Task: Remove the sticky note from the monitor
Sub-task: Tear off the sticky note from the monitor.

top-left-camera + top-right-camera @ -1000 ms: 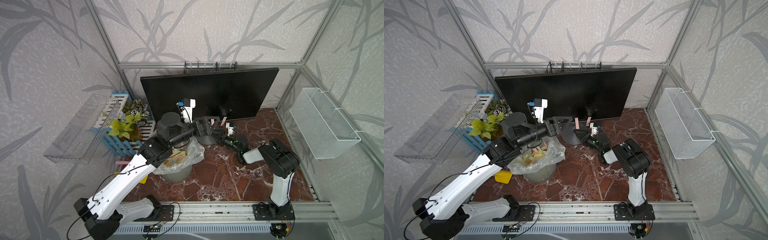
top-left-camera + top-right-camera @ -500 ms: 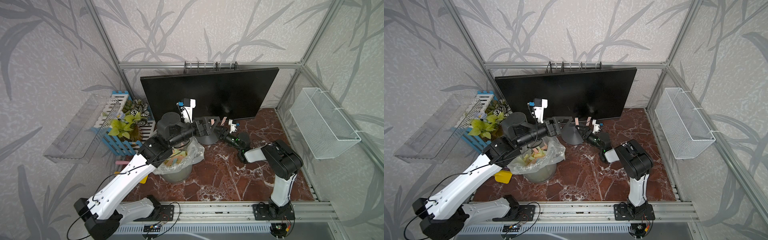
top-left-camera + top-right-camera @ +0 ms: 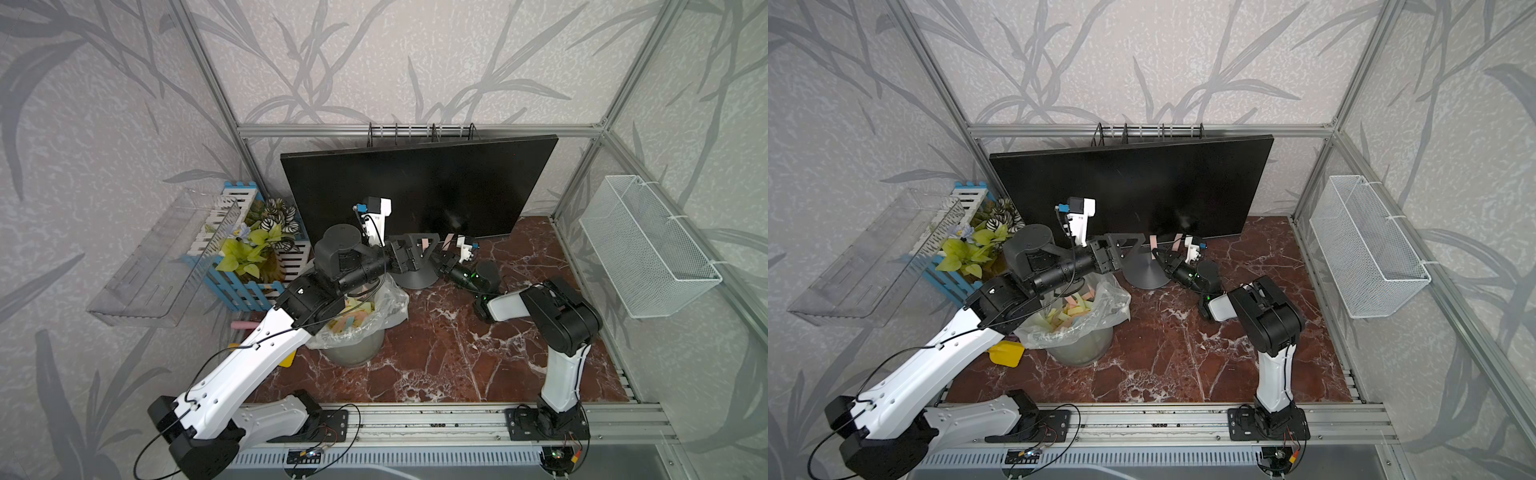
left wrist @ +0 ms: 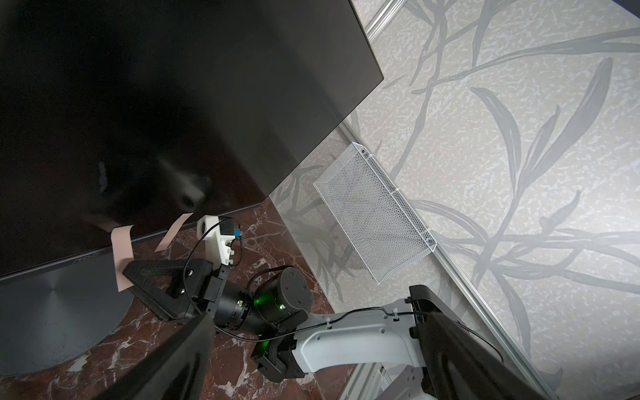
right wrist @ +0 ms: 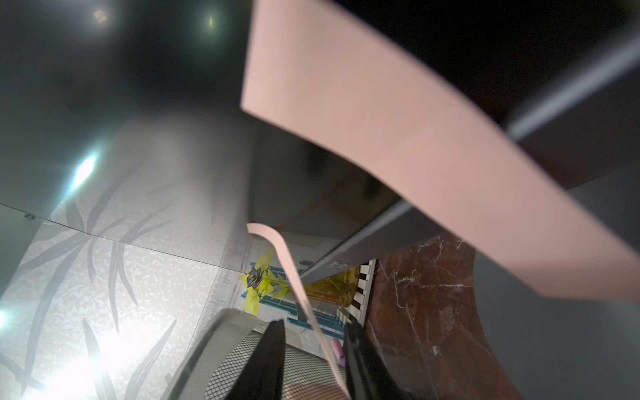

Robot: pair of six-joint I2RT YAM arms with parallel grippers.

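A: right hand (image 5: 313, 323) state?
B: Its fingers (image 5: 270, 353) sit either side of a pink sticky note (image 5: 294, 277). There's a narrow gap left, so no pinch yet.
A: Where's the note?
B: It hangs off the bottom bezel of the monitor (image 4: 173, 104), above the grey disc stand (image 4: 52, 311). A second sticky note (image 4: 173, 232) is just beside it on the same edge.
A: left hand?
B: left hand (image 3: 424, 251) is spread wide, held high above the table. The monitor stands at the back of the marble bench (image 3: 436, 353).
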